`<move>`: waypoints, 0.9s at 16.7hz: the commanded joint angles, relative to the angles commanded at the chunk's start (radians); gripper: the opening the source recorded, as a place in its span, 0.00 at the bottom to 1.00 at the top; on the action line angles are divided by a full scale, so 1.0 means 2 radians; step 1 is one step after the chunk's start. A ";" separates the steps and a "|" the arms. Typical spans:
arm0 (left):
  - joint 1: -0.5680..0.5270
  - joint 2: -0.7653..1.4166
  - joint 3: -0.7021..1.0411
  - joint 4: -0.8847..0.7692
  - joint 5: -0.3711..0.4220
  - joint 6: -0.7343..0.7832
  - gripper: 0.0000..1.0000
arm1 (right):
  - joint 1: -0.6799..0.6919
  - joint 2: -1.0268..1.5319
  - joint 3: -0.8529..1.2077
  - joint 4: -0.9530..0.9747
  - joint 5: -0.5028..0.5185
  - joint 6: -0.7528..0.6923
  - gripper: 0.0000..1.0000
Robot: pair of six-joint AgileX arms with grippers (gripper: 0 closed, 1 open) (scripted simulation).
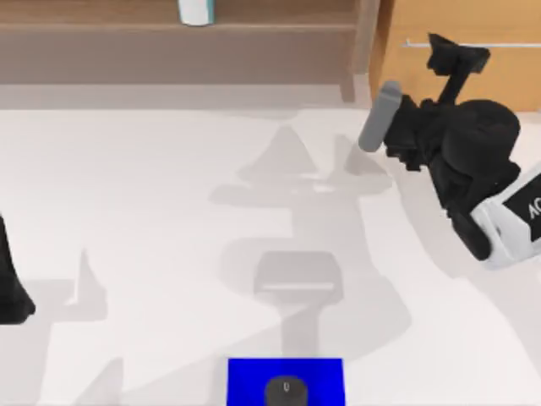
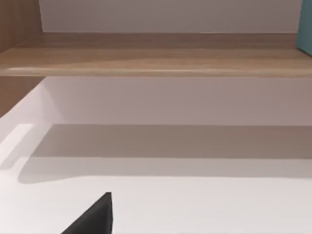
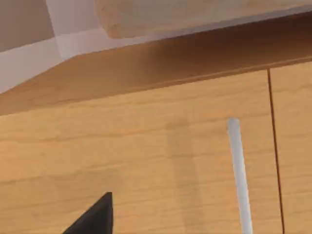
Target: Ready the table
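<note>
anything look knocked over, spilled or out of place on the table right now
Nothing stands out. The white table shows no spill or damage. A blue mat lies square at its near edge with a small dark object on it. The right hand is up by the orange cabinet.

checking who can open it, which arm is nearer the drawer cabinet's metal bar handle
Right. The right gripper is near the metal bar handle of the cabinet; the left arm sits at the table's far left edge.

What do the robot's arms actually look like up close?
The right arm is chunky matte black with a grey cylindrical segment and a white section bearing black lettering. The left arm shows as plain black at the table's left edge.
</note>
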 joint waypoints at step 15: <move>0.000 0.000 0.000 0.000 0.000 0.000 1.00 | 0.207 0.131 0.463 -0.309 0.212 0.525 1.00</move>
